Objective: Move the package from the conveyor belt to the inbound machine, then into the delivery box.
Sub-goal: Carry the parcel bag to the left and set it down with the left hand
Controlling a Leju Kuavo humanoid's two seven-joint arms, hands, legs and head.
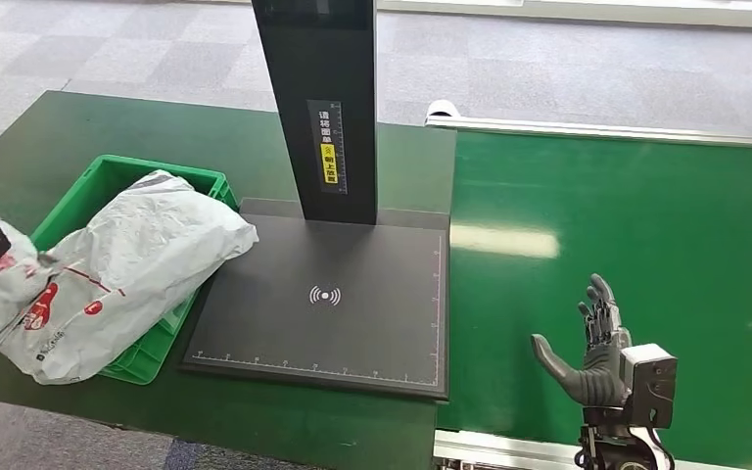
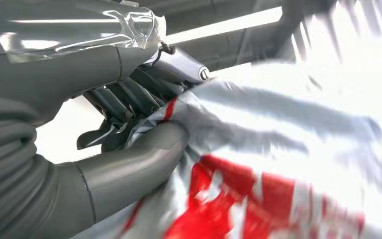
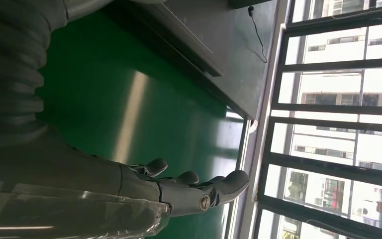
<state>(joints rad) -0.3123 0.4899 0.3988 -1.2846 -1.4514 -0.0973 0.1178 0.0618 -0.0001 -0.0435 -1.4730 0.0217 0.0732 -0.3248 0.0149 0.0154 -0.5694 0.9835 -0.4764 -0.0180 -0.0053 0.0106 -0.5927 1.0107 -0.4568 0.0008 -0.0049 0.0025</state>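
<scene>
The left hand (image 2: 129,144) grips a grey-and-red package (image 1: 127,274) at the left, held up beside the green delivery box (image 1: 108,181). The right hand (image 1: 597,357), fingers spread and empty, hovers above the conveyor belt (image 1: 646,235). Releasing well should mean centring the package above the box first.

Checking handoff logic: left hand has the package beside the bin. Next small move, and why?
Probably lower and release. The left hand grips the package, which is held up beside the green delivery box. The right hand is open over the conveyor belt.
</scene>
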